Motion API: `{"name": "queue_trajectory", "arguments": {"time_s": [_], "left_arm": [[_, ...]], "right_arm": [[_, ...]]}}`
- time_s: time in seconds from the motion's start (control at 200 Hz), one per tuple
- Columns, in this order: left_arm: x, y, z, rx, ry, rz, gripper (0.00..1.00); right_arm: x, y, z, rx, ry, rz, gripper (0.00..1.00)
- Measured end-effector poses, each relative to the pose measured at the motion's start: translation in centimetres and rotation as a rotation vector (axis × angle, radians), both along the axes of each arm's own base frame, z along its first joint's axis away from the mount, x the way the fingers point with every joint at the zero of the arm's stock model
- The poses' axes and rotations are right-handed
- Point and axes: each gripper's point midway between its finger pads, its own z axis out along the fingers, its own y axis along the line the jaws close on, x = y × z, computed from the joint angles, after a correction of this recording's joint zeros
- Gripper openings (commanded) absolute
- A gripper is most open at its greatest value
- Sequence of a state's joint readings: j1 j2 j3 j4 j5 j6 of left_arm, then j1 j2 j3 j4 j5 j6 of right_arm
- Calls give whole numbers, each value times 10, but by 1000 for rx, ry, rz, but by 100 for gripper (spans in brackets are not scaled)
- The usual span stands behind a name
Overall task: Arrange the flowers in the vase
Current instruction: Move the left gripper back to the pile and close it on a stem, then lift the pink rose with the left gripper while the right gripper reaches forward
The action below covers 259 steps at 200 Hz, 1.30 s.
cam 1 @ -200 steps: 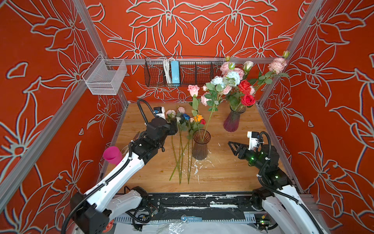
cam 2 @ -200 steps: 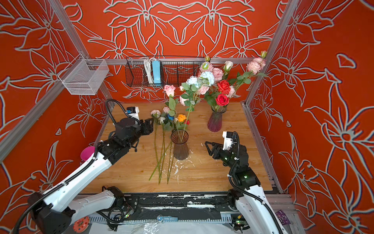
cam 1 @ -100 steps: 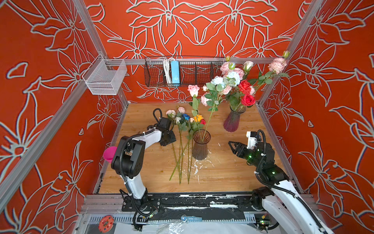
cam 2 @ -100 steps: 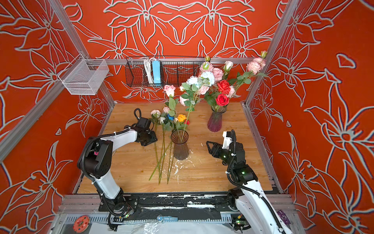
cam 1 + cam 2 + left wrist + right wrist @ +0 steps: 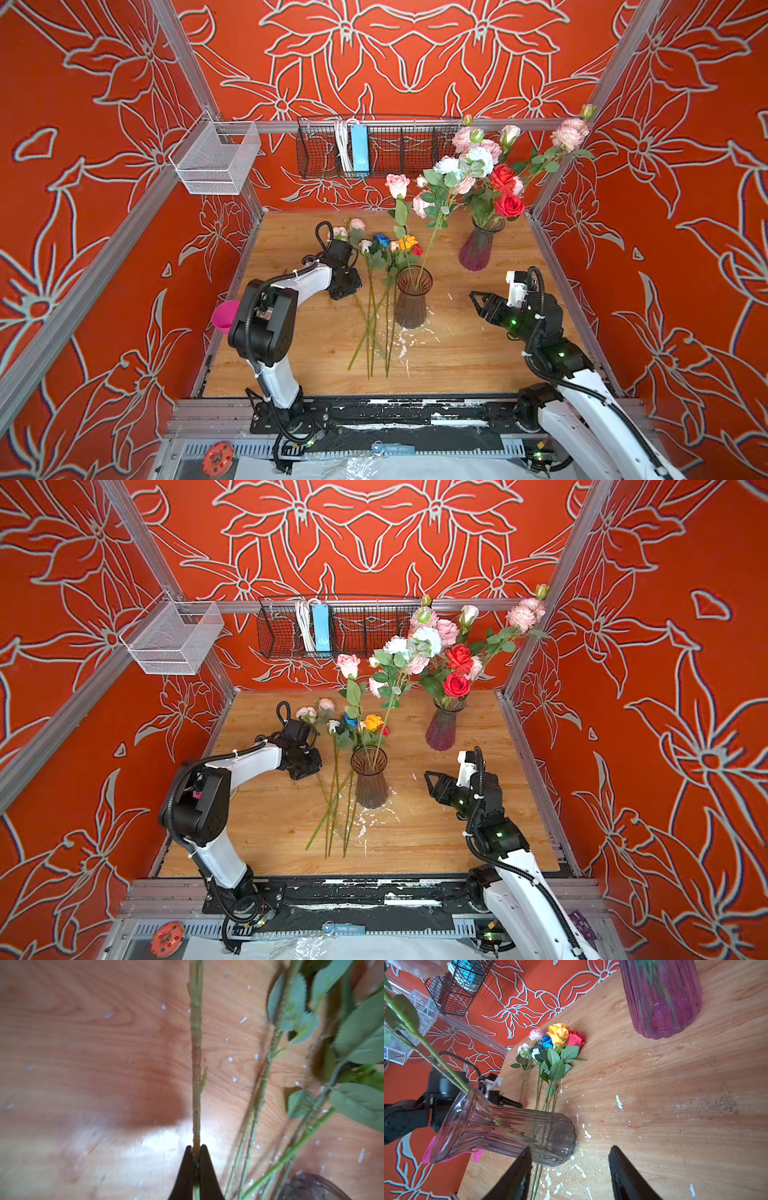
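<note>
Several flowers [image 5: 376,286] lie on the wooden table [image 5: 457,357], stems toward the front, with pale pink, white, blue, orange and red blooms [image 5: 560,1035]. To their right stands the smoky glass vase [image 5: 412,297] with two leafy pink-bloomed stems in it. My left gripper [image 5: 341,291] is down at the table on the left side of the bunch. In the left wrist view, the left gripper [image 5: 195,1148] is shut on one green flower stem [image 5: 196,1064]. My right gripper [image 5: 474,296] hovers open to the right of the vase [image 5: 508,1132], and the right gripper [image 5: 570,1148] holds nothing.
A purple vase [image 5: 480,247] full of pink, white and red flowers stands at the back right. A black wire basket [image 5: 374,145] and a white mesh basket [image 5: 216,162] hang on the walls. A pink cup [image 5: 224,316] sits at the left edge.
My left arm has dropped from a raised reach down to the table, and its gripper has closed on a stem of the lying bunch. The right arm has hardly moved.
</note>
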<state>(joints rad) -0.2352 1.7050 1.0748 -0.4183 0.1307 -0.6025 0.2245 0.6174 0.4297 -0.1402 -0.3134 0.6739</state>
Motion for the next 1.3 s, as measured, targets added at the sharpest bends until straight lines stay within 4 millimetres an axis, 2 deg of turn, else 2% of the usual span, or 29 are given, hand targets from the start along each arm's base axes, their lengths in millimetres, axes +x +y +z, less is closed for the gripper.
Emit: {"name": "queue_trajectory", "arguments": {"time_s": [0.125, 0.225, 0.37, 0.445, 0.63, 0.696, 0.801, 0.916, 1.016, 1.106, 1.201, 1.296], "left_arm": [[1, 3, 41, -15, -108, 16, 0], [-1, 7, 80, -28, -209, 37, 0], [-24, 21, 129, -47, -355, 94, 0], [-42, 29, 142, -61, -405, 132, 0], [-90, 51, 153, -85, -487, 223, 0], [-102, 55, 168, -98, -562, 224, 0], [-112, 52, 206, -106, -712, 167, 0], [-112, 28, 263, -93, -866, 18, 0], [-114, -11, 317, -91, -1008, -164, 0], [-121, -47, 362, -94, -1122, -318, 0], [-125, -83, 403, -94, -1228, -446, 0], [-119, -116, 439, -87, -1325, -527, 0]], "right_arm": [[-2, -1, 2, 0, 1, 0, 61], [-4, -1, 12, 2, -15, 0, 61], [-5, -1, 29, 4, -52, 2, 61], [-5, -1, 36, 3, -64, 4, 61], [-2, 1, 58, -9, -91, 19, 60], [-2, 4, 70, -9, -110, 43, 60], [-1, 13, 92, -1, -146, 95, 61], [-1, 21, 114, 26, -193, 145, 60], [0, 31, 128, 58, -213, 192, 56], [4, 40, 150, 101, -234, 237, 55], [7, 47, 174, 130, -267, 277, 56], [4, 48, 192, 137, -314, 288, 56]]}}
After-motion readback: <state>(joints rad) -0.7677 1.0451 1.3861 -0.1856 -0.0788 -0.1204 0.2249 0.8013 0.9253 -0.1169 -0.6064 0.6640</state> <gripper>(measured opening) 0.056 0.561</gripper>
